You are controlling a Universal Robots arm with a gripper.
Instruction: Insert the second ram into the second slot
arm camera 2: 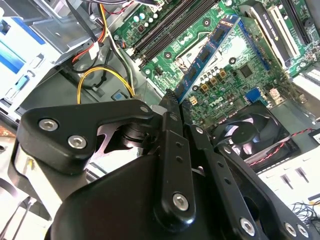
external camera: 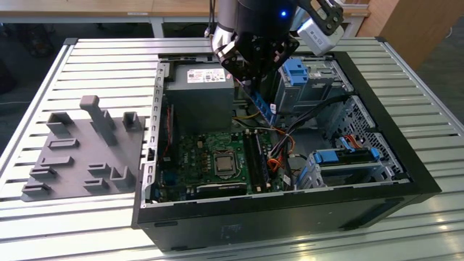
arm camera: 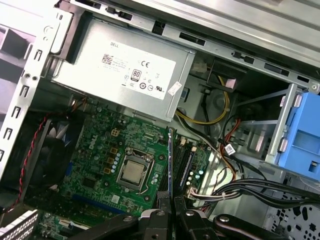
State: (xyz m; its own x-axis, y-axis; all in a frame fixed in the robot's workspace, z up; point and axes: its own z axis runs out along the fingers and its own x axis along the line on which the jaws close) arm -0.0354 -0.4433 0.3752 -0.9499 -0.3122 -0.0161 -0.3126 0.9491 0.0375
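Note:
My gripper (external camera: 250,81) hangs over the open computer case (external camera: 377,201), shut on the second ram (external camera: 261,106), a thin blue stick pointing down toward the motherboard (external camera: 210,157). In the second wrist view the ram (arm camera 2: 207,52) juts out from between the black fingers (arm camera 2: 170,130), its dark chips showing, and the gripper (arm camera 2: 176,100) clamps its near end. In the first wrist view the ram (arm camera: 171,160) shows edge-on above the gripper (arm camera: 172,202). The long dark ram slots (external camera: 257,155) (arm camera: 189,165) (arm camera 2: 165,25) lie below the stick, which is held clear above them.
A grey power supply (external camera: 199,92) stands beside the gripper at the case's back. Light-blue drive-bay clips (external camera: 297,70) (external camera: 348,155) sit on the exterior view's right. Loose cables (external camera: 290,136) run near the slots. A processor socket (external camera: 223,163) and fan (arm camera 2: 255,132) are close. A grey fixture block (external camera: 80,152) lies outside.

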